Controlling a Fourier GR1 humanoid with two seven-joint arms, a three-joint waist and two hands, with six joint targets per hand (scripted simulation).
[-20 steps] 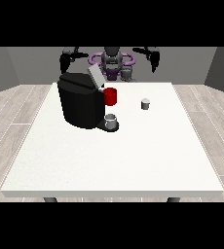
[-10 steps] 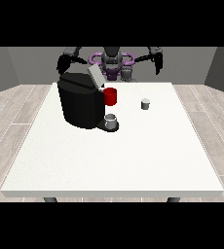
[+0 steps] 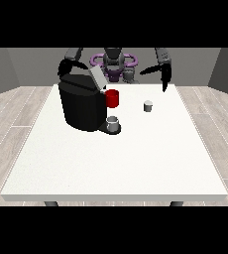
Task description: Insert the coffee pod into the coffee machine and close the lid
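A black coffee machine (image 3: 80,105) stands on the white table (image 3: 116,158) at the left, its grey lid (image 3: 97,78) tilted up and a red part (image 3: 112,98) on its front. A grey cup (image 3: 113,123) sits on its base. The small grey coffee pod (image 3: 147,106) stands alone on the table, right of the machine. The hand at the view's right (image 3: 163,74) hangs above the table's far edge, behind and above the pod, with straight fingers pointing down. The hand at the view's left (image 3: 66,66) is raised behind the machine's top, partly hidden by it.
The robot's torso (image 3: 114,64) stands behind the table's far edge. White tabletop stretches from the machine and pod to the near edge. A wood-plank floor surrounds the table.
The hand at the view's right has come down and outward, to the right. The hand at the view's left has shifted slightly near the machine. Pod, cup and lid have not moved.
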